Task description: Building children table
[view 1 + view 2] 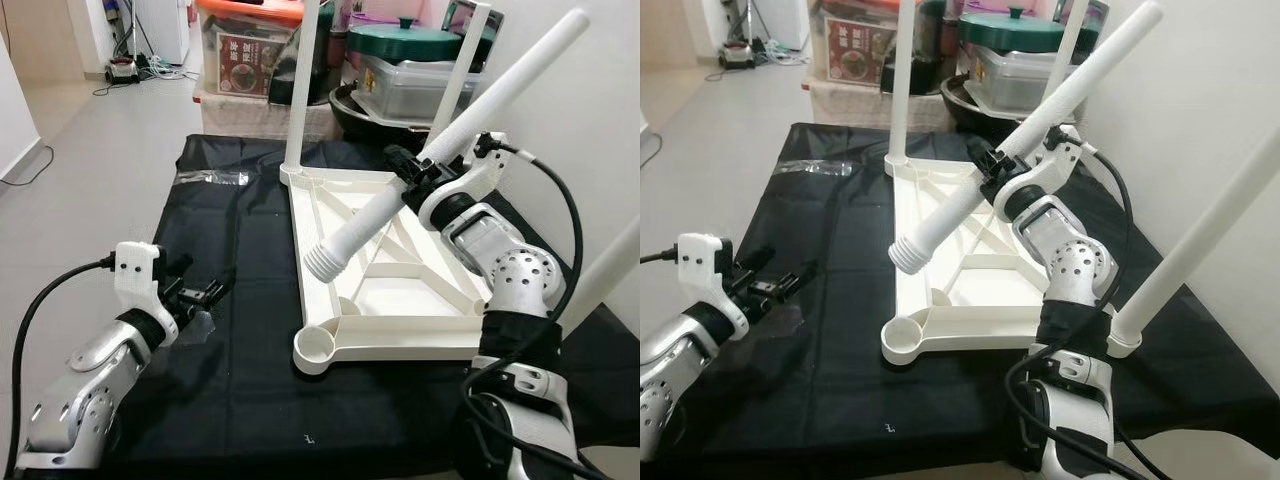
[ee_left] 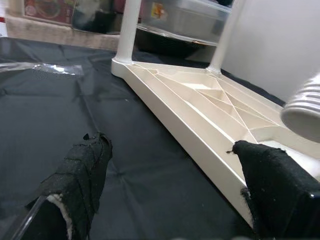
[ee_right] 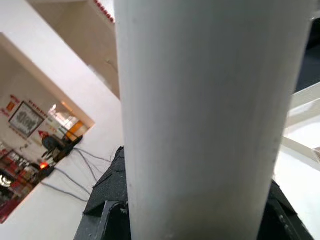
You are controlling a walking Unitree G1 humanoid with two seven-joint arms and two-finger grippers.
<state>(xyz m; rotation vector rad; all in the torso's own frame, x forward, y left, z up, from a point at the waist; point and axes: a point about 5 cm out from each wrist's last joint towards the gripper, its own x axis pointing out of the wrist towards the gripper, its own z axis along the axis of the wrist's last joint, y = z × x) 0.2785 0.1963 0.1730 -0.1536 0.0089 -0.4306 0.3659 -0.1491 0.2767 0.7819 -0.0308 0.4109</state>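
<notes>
One tabletop (image 1: pixel 400 290), four white legs (image 1: pixel 455 155).

Left gripper (image 2: pixel 170 195) held open over a black cloth (image 2: pixel 65 115), beside an upturned cream plastic table top (image 2: pixel 200 115).

Its 2 black padded fingers (image 2: pixel 75 185) stand well apart, low above the cloth, the further one in front of the table top's ribbed underside near its edge. 2 white cylindrical legs (image 2: pixel 127 30) rise upright from the table top's far corners. A white ribbed leg end (image 2: pixel 302 107) hangs above the table top. A clear plastic wrapper (image 2: pixel 42 68) lies on the cloth.
</notes>
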